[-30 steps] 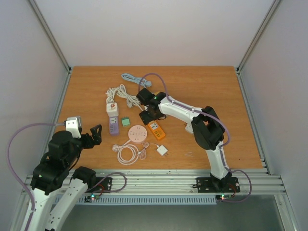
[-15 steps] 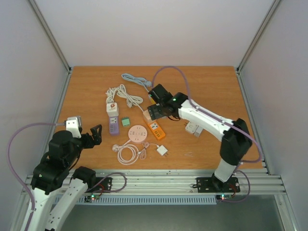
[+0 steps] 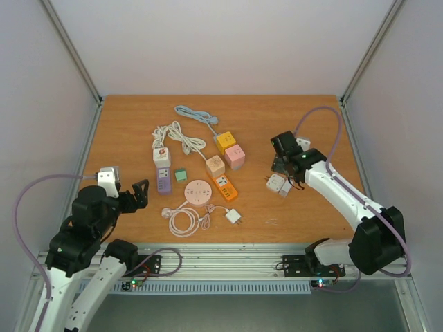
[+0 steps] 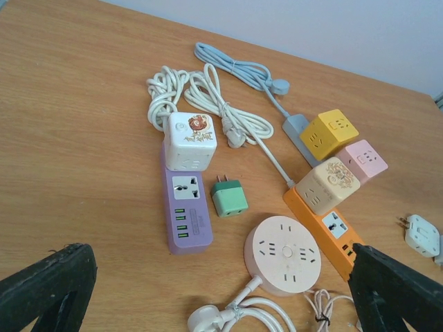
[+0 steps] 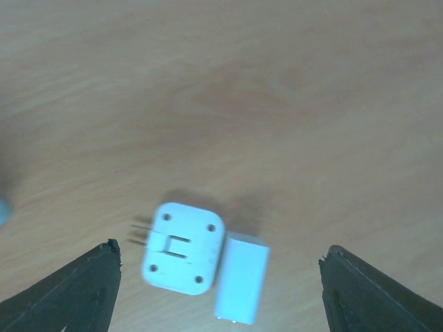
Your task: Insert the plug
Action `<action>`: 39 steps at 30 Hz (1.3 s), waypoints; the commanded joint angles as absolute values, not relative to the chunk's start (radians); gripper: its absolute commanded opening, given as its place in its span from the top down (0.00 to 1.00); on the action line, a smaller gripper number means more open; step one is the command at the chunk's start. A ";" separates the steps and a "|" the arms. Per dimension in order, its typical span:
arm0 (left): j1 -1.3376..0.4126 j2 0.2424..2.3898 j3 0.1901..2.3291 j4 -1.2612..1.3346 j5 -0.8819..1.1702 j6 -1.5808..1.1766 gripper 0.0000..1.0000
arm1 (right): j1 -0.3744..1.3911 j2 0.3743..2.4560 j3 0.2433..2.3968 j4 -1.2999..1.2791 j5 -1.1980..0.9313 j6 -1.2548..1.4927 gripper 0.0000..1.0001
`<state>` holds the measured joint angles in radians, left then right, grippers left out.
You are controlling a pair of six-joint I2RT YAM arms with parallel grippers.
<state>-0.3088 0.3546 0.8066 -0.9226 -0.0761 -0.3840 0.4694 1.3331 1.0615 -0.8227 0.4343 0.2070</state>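
Observation:
Two white plugs lie side by side on the wooden table: a square one with its prongs out (image 5: 183,257) (image 3: 275,182) and a narrow block (image 5: 241,278) (image 3: 286,188). My right gripper (image 5: 221,297) (image 3: 280,169) hovers over them, open, its fingers wide to either side and holding nothing. At the near left my left gripper (image 3: 138,194) (image 4: 218,297) is open and empty, facing the sockets. A green plug (image 4: 229,198) (image 3: 181,176) lies between the purple power strip (image 4: 185,211) and the round pink socket (image 4: 285,254).
An orange strip (image 3: 225,187) carries a beige cube (image 3: 215,167); yellow (image 3: 224,142) and pink (image 3: 234,156) cubes sit behind it. A white cube (image 3: 160,156) tops the purple strip. Coiled white cable (image 3: 182,221), a white charger (image 3: 234,217) and loose cords (image 3: 181,137) surround them.
My right arm has swung from the cube sockets at the centre over to the right, above the two white plugs. The left arm has not moved.

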 commanded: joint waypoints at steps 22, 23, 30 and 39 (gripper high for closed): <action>-0.306 0.392 0.799 -0.873 -0.058 -0.377 0.01 | 0.304 1.493 0.856 -0.678 0.238 0.352 0.46; -0.307 0.392 0.800 -0.873 -0.059 -0.377 0.01 | 0.304 1.502 0.853 -0.670 0.228 0.351 0.48; -0.306 0.393 0.799 -0.872 -0.049 -0.378 0.01 | 0.312 1.483 0.848 -0.679 0.252 0.343 0.76; -0.307 0.427 0.796 -0.837 0.120 -0.385 0.01 | 0.380 1.325 0.914 -0.664 0.096 0.146 0.78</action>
